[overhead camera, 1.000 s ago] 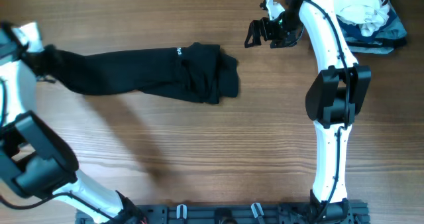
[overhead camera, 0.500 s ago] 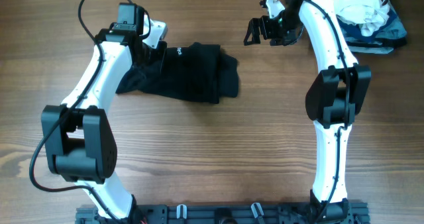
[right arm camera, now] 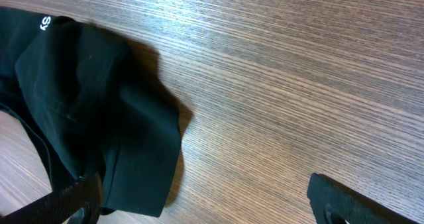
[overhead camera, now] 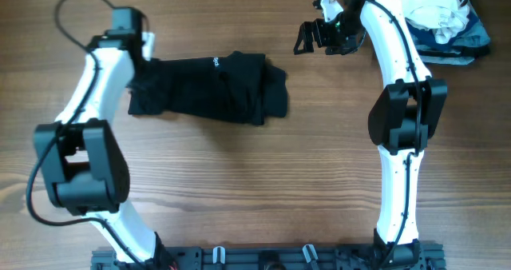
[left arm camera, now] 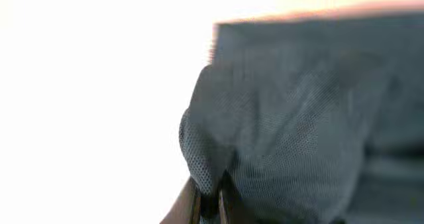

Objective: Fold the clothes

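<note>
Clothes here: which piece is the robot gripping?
The black T-shirt, pinched at its end by the left fingers; the white-and-blue pile in the corner lies apart.

I see the wooden tabletop (overhead camera: 239, 182) carrying the black T-shirt (overhead camera: 215, 94), with a garment pile (overhead camera: 435, 14) in its far right corner.

the table (overhead camera: 255, 190) lies open across the near middle. the black shirt (overhead camera: 215, 90) covers the far middle, and a clothes pile (overhead camera: 441, 16) fills the far right corner.
</note>
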Available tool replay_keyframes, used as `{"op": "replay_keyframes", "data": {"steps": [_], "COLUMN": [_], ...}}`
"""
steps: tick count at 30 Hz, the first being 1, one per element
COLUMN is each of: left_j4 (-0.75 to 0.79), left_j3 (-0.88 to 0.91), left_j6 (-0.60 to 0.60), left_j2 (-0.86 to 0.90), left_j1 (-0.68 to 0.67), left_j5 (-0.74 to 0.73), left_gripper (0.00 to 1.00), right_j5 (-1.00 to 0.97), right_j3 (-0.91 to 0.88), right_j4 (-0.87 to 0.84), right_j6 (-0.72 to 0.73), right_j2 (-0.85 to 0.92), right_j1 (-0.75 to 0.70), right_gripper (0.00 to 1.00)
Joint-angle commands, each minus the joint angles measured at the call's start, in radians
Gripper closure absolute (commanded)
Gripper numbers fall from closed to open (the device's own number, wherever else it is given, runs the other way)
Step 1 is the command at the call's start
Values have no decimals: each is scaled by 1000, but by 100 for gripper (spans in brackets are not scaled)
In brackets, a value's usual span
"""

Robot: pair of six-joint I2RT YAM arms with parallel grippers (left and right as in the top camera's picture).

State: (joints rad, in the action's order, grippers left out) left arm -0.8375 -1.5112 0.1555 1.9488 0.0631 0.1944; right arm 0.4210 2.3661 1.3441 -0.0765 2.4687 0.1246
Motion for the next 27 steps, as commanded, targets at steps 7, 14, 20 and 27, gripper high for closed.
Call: {"op": "replay_keyframes", "data": {"steps": [7,14,20,27], "left_j4": [57,10,-73,-64], "left_j3": [-133,-133,-33,26], "left_j6": [182,182,166,143], "left_j2": [-49,-49,-48,-48], "left_j1": [256,101,-69,-140], "left_j5": [146,109,-126,-351], "left_gripper": [96,96,92,0], "right_j5": [-7,-7,-8,-15], "right_j3": [-3,-3,-3,-3], "right_j4": [-8,-8,-10,-11], "right_j6": [1,1,-3,-3], "right_j2": [-6,-6,-6,-6], "right_j1": [0,0,0,0], "right_gripper": [1,0,1,0]}}
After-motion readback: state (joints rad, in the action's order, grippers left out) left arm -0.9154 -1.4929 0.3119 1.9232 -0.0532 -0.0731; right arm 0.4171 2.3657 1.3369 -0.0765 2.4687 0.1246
